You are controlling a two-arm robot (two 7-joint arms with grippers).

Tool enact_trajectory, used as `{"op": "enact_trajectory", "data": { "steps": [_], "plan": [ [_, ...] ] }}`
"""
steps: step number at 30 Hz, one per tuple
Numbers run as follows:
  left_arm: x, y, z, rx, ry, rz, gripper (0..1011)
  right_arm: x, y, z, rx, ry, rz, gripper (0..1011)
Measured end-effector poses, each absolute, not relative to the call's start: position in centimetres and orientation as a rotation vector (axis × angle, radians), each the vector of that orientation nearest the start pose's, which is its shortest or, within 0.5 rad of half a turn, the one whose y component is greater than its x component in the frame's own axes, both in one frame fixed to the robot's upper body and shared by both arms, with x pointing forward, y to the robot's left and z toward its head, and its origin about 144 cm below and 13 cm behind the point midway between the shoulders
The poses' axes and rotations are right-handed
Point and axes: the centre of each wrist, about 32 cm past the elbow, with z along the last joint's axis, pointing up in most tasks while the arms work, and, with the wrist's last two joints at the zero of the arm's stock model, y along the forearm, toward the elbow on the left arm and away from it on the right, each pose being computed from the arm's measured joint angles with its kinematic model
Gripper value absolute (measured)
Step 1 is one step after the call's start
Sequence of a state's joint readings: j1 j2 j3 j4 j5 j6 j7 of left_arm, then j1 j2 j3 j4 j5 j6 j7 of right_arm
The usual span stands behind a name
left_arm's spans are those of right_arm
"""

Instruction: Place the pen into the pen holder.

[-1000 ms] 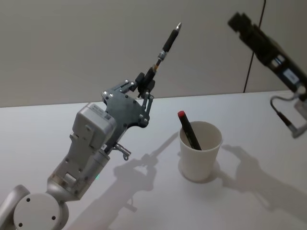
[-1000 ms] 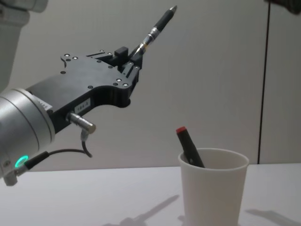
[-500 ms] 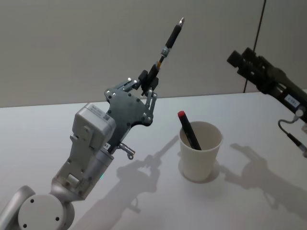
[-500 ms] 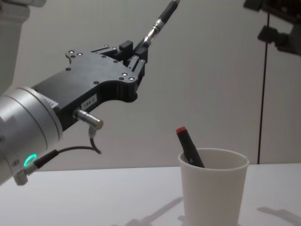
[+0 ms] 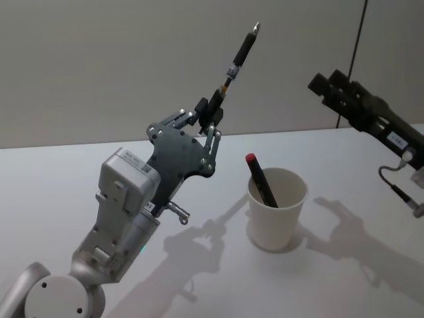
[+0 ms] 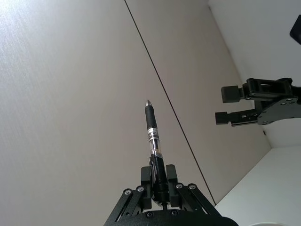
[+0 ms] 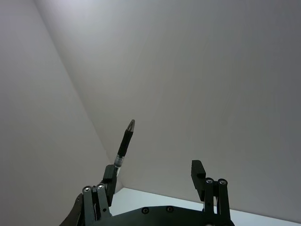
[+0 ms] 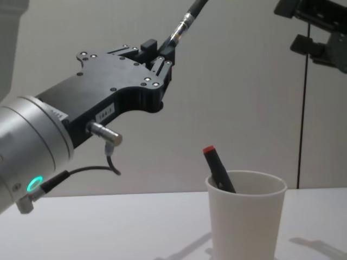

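My left gripper [image 5: 211,114] is shut on the lower end of a black pen [image 5: 239,54], which points up and to the right, above and left of the pen holder. In the left wrist view the pen [image 6: 153,136] rises from the shut left gripper [image 6: 159,182]. The pen holder, a white paper cup [image 5: 277,211], stands on the table with a red-capped black marker [image 5: 260,179] leaning inside it. My right gripper [image 5: 323,85] hangs open high on the right, facing the pen's tip. The right wrist view has that gripper [image 7: 151,176] open, with the pen [image 7: 125,140] beyond it.
The white table [image 5: 53,179] spreads out around the cup, with a plain grey wall behind it. A cable loops under the right arm [image 5: 397,189] at the right edge. The chest view has the cup [image 8: 246,216] low down, below and right of the left gripper [image 8: 162,51].
My left arm has lifted the pen a little up and to the right. The right gripper has come down and leftwards, closer to the pen's tip.
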State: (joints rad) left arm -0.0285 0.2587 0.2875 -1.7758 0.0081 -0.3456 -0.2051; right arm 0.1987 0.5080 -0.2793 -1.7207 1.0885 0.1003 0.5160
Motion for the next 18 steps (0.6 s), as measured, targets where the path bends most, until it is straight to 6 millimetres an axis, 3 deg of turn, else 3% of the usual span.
{"op": "enact_trajectory", "data": {
  "steps": [18],
  "plan": [
    [43.7,19.6,120.6,-0.201,-0.564,0.988,194,50.0,-24.6,124.7,0.622,0.551,-0.554,1001]
  ]
}}
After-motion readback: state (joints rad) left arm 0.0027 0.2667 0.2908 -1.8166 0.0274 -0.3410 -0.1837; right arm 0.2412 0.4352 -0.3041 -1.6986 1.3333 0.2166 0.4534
